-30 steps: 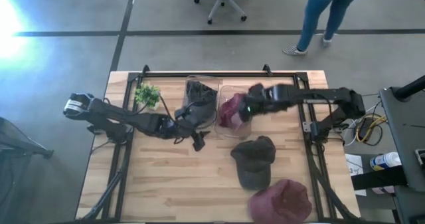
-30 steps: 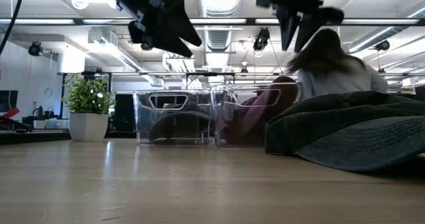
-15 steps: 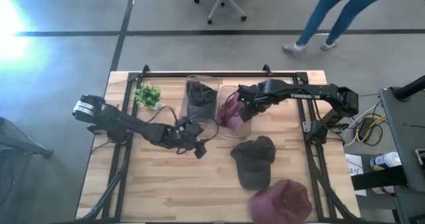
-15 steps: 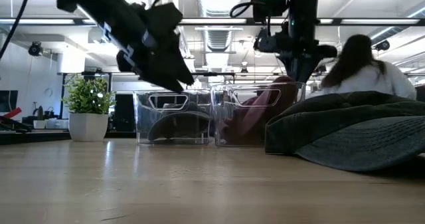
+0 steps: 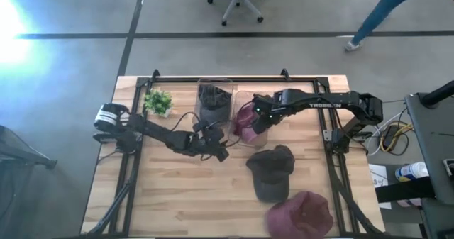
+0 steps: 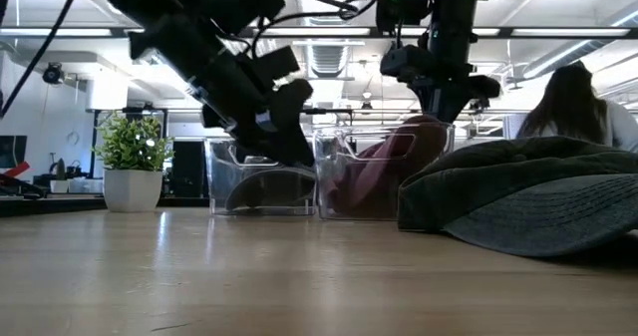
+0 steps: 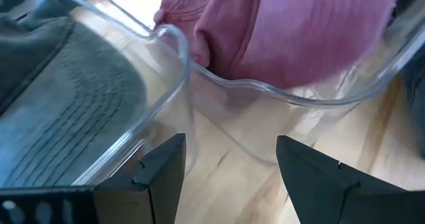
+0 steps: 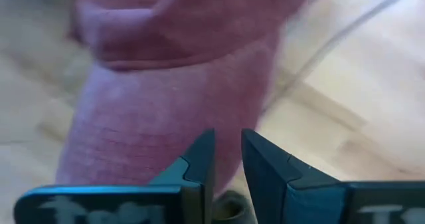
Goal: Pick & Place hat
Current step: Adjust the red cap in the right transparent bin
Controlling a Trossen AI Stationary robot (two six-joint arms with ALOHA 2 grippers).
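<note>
Right gripper (image 5: 257,123) directly over maroon hat (image 5: 245,122) in right bin (image 5: 250,96) — fingers nearly together, hat fabric pinched between them. Left gripper (image 5: 223,154) open, near bins' front, lower, farther from hat.

- The left arm stretches low across the tabletop (image 5: 177,196) from its base, elbow bent, wrist tipped downward.
- The left hand (image 7: 229,167) has its two dark fingers (image 7: 156,174) spread wide apart, with nothing between them.
- The right arm reaches inward from its base, forearm nearly level, wrist bent straight down.
- The right hand (image 8: 228,161) points downward, its fingers (image 8: 199,161) drawn near together with only a narrow gap.
</note>
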